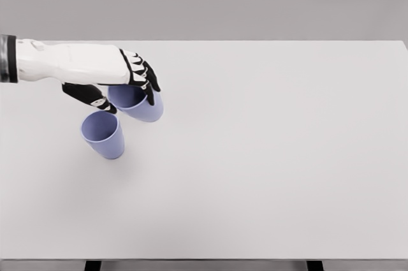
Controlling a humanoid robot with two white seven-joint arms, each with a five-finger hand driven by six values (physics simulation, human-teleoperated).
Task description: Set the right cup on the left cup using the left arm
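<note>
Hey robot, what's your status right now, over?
Left hand shut on right cup. Left cup standing free on table. Nothing in the way.

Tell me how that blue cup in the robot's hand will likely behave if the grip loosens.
The held cup looks thin-walled, so probably light and rigid. Its smooth sides may slip through the left hand. Round and tapered, it could roll in a curve on the table, perhaps nudging the other cup.
</note>
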